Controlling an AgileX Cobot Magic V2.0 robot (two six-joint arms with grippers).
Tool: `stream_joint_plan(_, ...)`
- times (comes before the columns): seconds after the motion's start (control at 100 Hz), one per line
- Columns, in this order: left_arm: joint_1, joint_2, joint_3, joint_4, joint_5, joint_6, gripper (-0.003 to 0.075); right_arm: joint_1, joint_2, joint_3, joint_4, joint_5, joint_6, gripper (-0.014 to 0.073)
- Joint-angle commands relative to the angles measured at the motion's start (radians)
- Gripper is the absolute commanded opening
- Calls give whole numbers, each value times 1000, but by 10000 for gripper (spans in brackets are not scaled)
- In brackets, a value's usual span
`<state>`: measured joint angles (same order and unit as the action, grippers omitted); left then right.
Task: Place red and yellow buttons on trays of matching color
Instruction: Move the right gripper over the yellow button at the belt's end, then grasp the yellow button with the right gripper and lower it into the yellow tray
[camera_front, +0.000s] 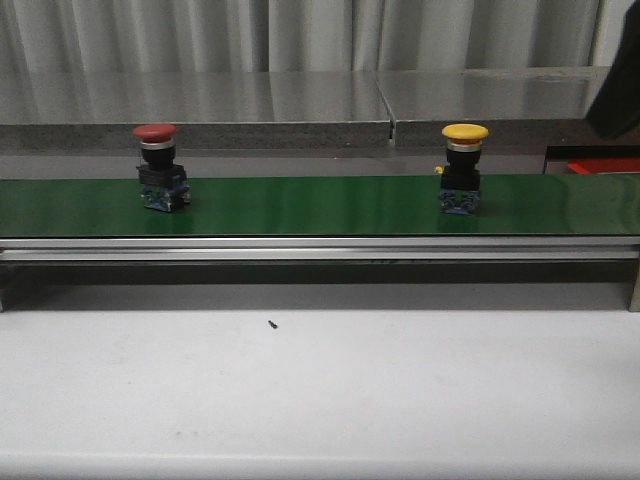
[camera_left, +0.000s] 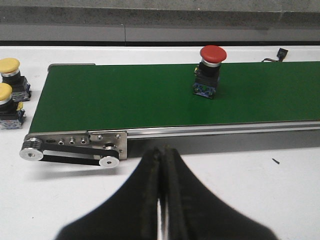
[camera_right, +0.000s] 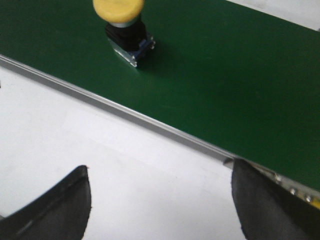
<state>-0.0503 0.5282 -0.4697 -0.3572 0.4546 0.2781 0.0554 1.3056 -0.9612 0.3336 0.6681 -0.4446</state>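
Yellow button (camera_right: 120, 22) is standing on the green belt (camera_right: 225, 75), beyond the right gripper's (camera_right: 160, 200) wide-spread jaws. Red button (camera_left: 211, 70) is sitting beyond the left gripper's (camera_left: 161, 200) closed, empty jaws.

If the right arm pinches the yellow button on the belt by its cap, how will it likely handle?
The yellow button looks rigid, so it probably won't deform. Its domed cap is wider than the black body below, so a pinch there may slip; the body seems safer. Standing tall on a small base on the green belt, it could tip if nudged.
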Motion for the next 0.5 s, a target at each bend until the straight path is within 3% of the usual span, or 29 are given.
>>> stream_joint_plan(0.0,-8,1,-27,-23,-74,1,-19,19,56,-81,22,-51,-20,577)
stream_joint_plan(0.49,-8,1,-27,-23,-74,1,-19,50,368,-356,21,-61,-21,577)
